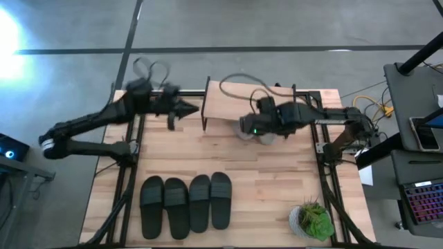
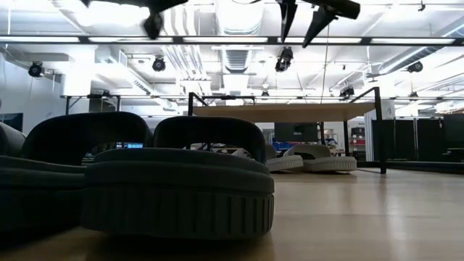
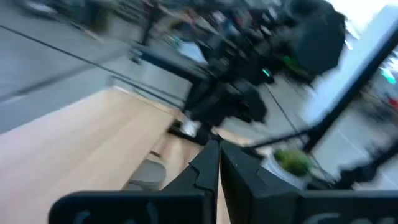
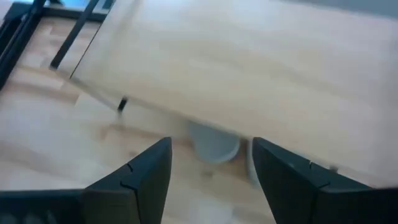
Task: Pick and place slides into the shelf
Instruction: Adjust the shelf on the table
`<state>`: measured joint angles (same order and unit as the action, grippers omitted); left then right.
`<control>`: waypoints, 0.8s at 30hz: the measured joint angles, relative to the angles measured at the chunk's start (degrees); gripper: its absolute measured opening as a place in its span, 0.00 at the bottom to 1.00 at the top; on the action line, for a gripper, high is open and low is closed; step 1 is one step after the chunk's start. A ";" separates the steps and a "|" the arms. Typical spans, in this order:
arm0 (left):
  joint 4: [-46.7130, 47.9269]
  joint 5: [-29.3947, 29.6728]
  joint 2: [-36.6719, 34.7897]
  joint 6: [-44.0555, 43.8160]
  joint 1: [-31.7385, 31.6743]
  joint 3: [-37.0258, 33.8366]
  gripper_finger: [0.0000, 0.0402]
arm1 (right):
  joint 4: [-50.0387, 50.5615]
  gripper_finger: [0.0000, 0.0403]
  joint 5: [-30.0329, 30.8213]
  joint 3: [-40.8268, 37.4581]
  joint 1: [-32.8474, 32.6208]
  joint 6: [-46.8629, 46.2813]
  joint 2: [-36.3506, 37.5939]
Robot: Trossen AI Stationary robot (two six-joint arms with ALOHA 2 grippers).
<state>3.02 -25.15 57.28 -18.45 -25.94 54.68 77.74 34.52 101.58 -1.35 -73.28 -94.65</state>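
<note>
Grey slides (image 2: 313, 159) under shelf (image 1: 235, 102); right tool (image 4: 211, 163) open above.

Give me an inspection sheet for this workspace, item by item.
Surface: light wood table, bare in the middle.
Job's things: four black slides in a row near the front edge; grey slides under the shelf at the back.
Clutter: potted plant at the front right corner.
End effectors: left end effector shut, empty, left of the shelf; right end effector open over the shelf's front edge, above the grey slides.
Cables: loops at the back of the table; yellow leads off the right side.
Surroundings: concrete floor, laptop on the right.
</note>
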 joint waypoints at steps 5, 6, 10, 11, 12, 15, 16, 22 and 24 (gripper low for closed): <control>4.64 -16.19 17.56 2.29 -11.16 16.07 0.00 | 0.08 0.53 -0.04 2.95 3.73 4.40 0.04; 5.25 -19.67 20.74 2.22 -13.85 19.39 0.00 | 0.04 0.53 0.11 3.57 4.08 5.51 0.07; 6.62 -33.72 33.65 -0.82 -23.39 33.36 0.00 | 0.55 0.53 1.37 5.69 5.38 10.11 0.07; 7.05 -35.96 36.66 -2.22 -25.38 36.37 0.00 | 1.25 0.53 1.79 6.29 5.92 11.03 0.07; 7.24 -37.66 39.75 -3.70 -27.16 39.49 0.00 | 2.11 0.53 1.90 6.85 6.52 11.78 0.07; 7.07 -42.24 48.00 -7.75 -30.45 48.95 0.00 | 4.51 0.53 1.74 8.10 8.41 13.95 0.11; 6.90 -43.88 50.35 -9.59 -31.27 51.89 0.00 | 5.27 0.53 1.75 8.38 8.92 14.78 0.11; 7.10 -46.00 60.96 -12.87 -32.58 64.78 0.00 | 6.02 0.53 1.62 8.47 12.10 18.92 0.15; 6.52 -45.68 63.38 -12.73 -32.97 67.95 0.00 | 5.90 0.53 1.60 8.23 14.06 19.32 0.15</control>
<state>9.54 -70.83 120.65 -31.18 -58.91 122.63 83.64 36.12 109.81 12.71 -53.96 -94.50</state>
